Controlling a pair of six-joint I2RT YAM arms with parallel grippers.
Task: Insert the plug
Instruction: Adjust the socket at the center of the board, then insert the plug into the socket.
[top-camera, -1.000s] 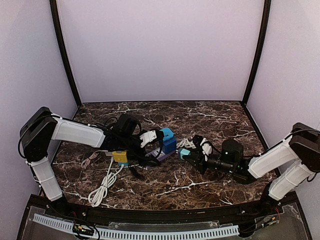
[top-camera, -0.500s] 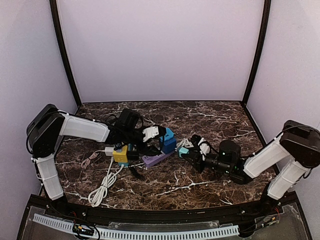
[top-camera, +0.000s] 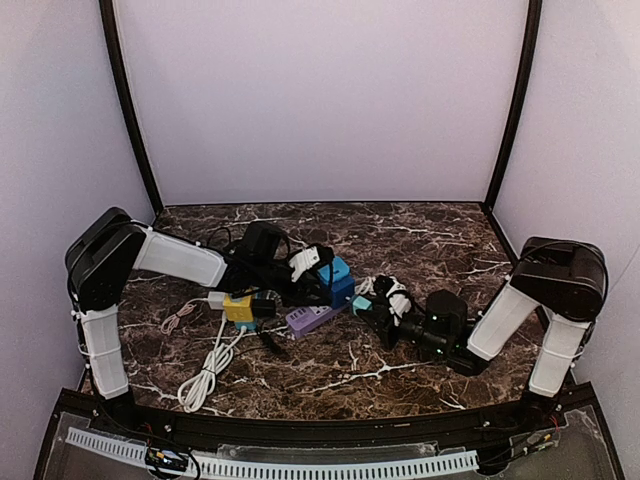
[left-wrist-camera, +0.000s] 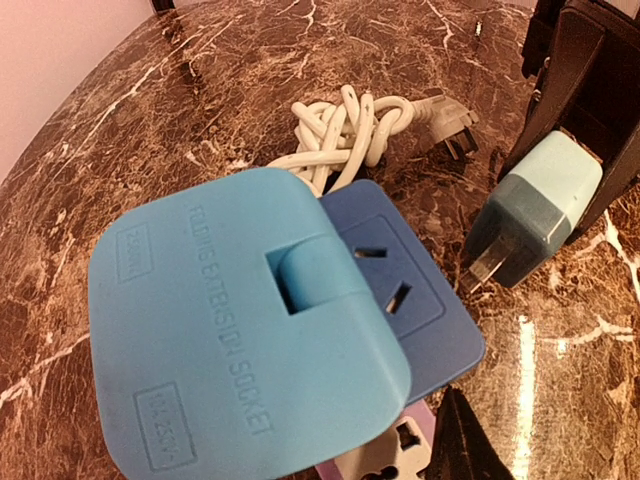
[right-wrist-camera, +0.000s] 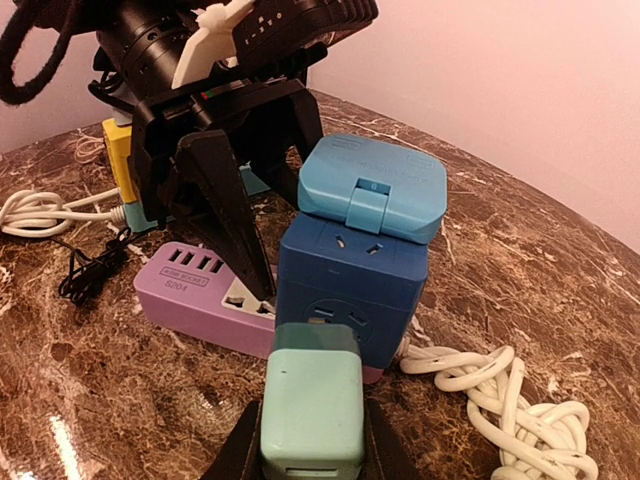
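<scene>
A blue socket cube (top-camera: 338, 283) with a light-blue flip lid (left-wrist-camera: 220, 330) stands mid-table, partly on a purple power strip (top-camera: 310, 318). My left gripper (top-camera: 318, 272) straddles the cube. One black finger (right-wrist-camera: 245, 235) lies against the cube's left side, and the other is hidden behind it. My right gripper (right-wrist-camera: 312, 445) is shut on a mint-green plug (right-wrist-camera: 312, 400) whose darker front end points at the socket (right-wrist-camera: 340, 322) in the cube's near face. In the left wrist view the plug's prongs (left-wrist-camera: 482, 262) stand a short gap from the cube (left-wrist-camera: 425, 310).
A coiled white cord (top-camera: 385, 288) lies just behind the plug. A yellow socket cube (top-camera: 238, 308) sits left of the purple strip, with a long white cable (top-camera: 208, 368) running toward the front edge. A thin black wire (top-camera: 272, 345) lies in front.
The left gripper's jaws have closed in from wide open onto the blue cube. The right gripper has carried the plug leftward, closer to the cube.
</scene>
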